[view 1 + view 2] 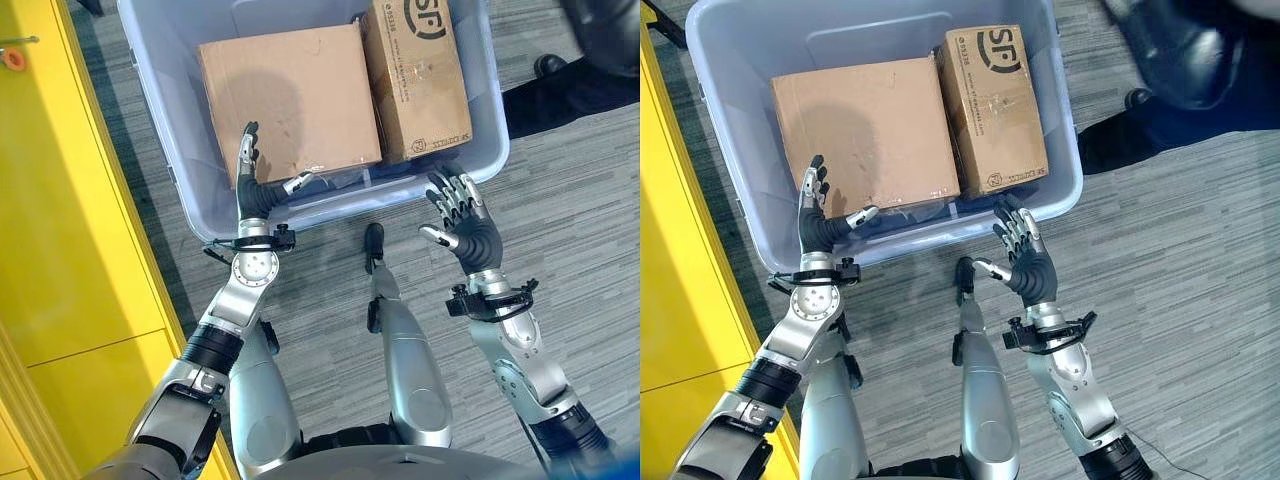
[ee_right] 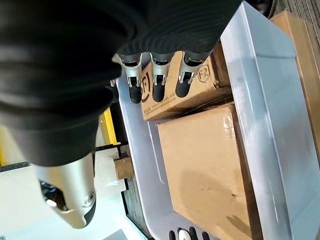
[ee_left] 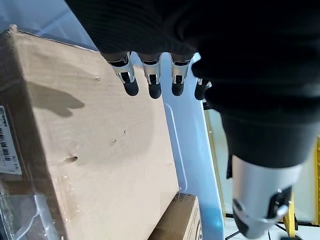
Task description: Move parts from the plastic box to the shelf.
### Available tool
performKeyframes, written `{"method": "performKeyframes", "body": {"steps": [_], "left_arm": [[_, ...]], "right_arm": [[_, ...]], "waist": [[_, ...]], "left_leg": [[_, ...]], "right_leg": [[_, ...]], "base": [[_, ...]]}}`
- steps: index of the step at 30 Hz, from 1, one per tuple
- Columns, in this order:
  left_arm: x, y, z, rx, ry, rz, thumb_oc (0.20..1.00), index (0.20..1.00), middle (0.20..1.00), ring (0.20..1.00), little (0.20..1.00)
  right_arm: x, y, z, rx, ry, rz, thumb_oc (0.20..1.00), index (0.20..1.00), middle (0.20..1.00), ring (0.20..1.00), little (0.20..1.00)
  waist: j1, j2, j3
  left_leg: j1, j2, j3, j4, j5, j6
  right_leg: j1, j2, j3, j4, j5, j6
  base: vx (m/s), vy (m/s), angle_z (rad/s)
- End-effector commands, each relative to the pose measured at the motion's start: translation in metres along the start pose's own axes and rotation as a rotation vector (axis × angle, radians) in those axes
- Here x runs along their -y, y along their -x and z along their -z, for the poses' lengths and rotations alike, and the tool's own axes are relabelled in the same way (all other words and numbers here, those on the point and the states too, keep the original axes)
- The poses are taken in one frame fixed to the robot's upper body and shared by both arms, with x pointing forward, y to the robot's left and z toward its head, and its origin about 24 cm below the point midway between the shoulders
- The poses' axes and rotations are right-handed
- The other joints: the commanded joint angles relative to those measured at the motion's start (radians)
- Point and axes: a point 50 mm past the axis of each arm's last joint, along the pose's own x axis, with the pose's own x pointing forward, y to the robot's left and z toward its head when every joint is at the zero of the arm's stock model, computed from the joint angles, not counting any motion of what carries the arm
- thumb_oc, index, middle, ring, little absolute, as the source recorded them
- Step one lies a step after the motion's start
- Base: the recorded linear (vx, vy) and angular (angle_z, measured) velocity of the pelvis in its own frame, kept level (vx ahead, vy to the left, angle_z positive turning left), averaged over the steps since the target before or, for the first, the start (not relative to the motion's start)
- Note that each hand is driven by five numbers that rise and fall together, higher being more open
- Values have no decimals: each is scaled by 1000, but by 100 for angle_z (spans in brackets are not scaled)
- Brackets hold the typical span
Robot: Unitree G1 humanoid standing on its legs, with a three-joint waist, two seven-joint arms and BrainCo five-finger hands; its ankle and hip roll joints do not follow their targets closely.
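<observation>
Cardboard boxes (image 1: 290, 100) flat in plastic box (image 1: 150, 90)

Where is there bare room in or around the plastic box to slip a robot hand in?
Free: the strip inside the plastic box behind the large cardboard box, and the carpet on its right. Crowded: the large cardboard box meets the narrow cardboard box, and clear bags fill the near wall by the left robot hand.

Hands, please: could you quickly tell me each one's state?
Left hand: open, holding nothing, over the larger cardboard box.
Right hand: open, holding nothing.
</observation>
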Motion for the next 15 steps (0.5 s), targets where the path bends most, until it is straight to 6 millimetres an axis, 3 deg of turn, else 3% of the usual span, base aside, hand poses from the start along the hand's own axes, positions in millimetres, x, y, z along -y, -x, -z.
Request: {"method": "performKeyframes", "body": {"steps": [1, 15], "left_arm": [[2, 3, -10, 63, 44, 45, 1000, 1000, 1000, 1000, 1000], [-14, -3, -22, 129, 14, -1, 1000, 1000, 1000, 1000, 1000]], "right_arm": [[6, 0, -17, 87, 10, -1, 1000, 1000, 1000, 1000, 1000], [2, 1, -18, 91, -17, -21, 1000, 1000, 1000, 1000, 1000]], "waist": [[-20, 14, -88], [-14, 6, -90]], "left_leg": [[-8, 4, 19, 28, -4, 26], [-17, 8, 18, 25, -1, 26]], "right_leg": [[32, -95, 12, 119, -135, 70], [42, -91, 2, 113, -138, 71]], "base": [[0, 0, 0], [3, 4, 3]]}}
